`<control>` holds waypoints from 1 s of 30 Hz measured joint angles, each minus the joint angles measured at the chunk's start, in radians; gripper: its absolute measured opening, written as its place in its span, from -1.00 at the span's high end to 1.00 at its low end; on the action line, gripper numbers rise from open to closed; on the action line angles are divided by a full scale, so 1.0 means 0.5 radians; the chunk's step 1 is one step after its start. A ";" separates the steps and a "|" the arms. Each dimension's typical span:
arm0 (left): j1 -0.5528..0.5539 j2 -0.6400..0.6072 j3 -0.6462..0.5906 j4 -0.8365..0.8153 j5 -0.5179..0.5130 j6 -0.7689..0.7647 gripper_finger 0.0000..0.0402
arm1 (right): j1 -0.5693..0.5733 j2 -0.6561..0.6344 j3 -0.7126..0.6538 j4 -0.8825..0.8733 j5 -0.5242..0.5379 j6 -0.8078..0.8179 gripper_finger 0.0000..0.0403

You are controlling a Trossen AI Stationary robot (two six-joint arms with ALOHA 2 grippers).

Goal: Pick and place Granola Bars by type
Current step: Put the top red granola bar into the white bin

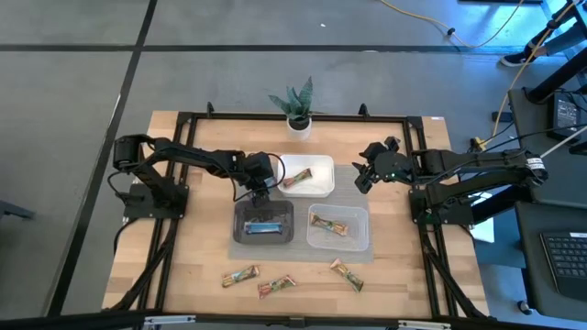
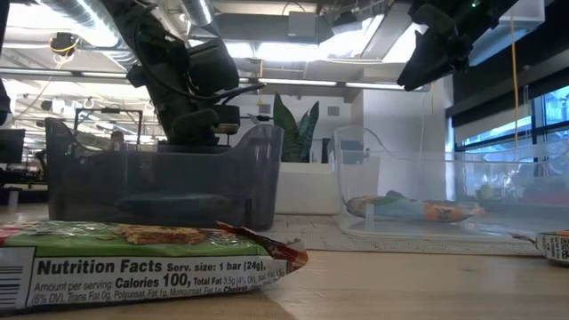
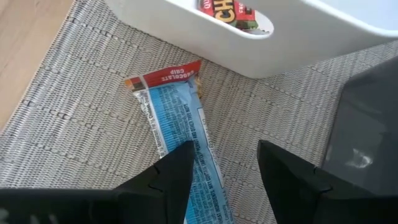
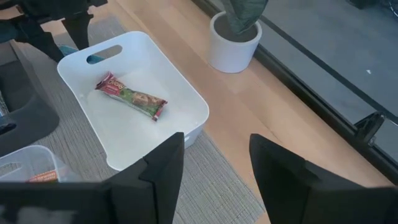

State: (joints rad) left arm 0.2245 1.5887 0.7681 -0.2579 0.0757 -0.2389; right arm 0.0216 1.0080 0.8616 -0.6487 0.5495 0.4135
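Note:
A blue granola bar (image 3: 180, 124) lies flat on the grey woven mat (image 3: 81, 112), between the white tray (image 1: 307, 176) and the dark tray (image 1: 264, 223). My left gripper (image 3: 221, 158) stands open low over this bar and slants down, with the bar's near end between its fingers. A second blue bar (image 1: 264, 226) lies in the dark tray. A red-and-green bar (image 4: 130, 94) lies in the white tray, and another bar (image 1: 326, 225) lies in the clear tray (image 1: 337, 227). My right gripper (image 4: 214, 165) hangs open and empty above the mat, right of the white tray. My left gripper slants down from above over the blue bar's near end (image 3: 208, 186), which lies flat on the mat between the open fingers. One finger (image 3: 177, 171) overlaps the wrapper's edge in the wrist view. I cannot tell whether it touches the bar.
Three more bars (image 1: 240, 277) (image 1: 277, 286) (image 1: 347, 275) lie on the bare wood near the table's near edge. One of them, green (image 2: 133, 258), fills the low view's foreground. A small potted plant (image 1: 295, 108) stands at the far edge, behind the white tray.

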 joint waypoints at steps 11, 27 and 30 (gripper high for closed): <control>-0.001 -0.062 0.011 -0.045 -0.003 0.045 0.13 | 0.000 0.000 0.000 0.001 0.000 0.001 0.08; -0.016 -0.056 0.014 -0.081 -0.155 0.086 0.14 | 0.000 0.000 0.000 0.000 0.025 -0.009 0.08; -0.016 -0.055 0.014 -0.093 -0.224 0.086 0.13 | 0.000 0.000 0.000 0.000 0.027 -0.008 0.08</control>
State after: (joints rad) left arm 0.2165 1.5612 0.7753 -0.3045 -0.0362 -0.1959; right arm 0.0216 1.0080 0.8616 -0.6487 0.5629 0.4096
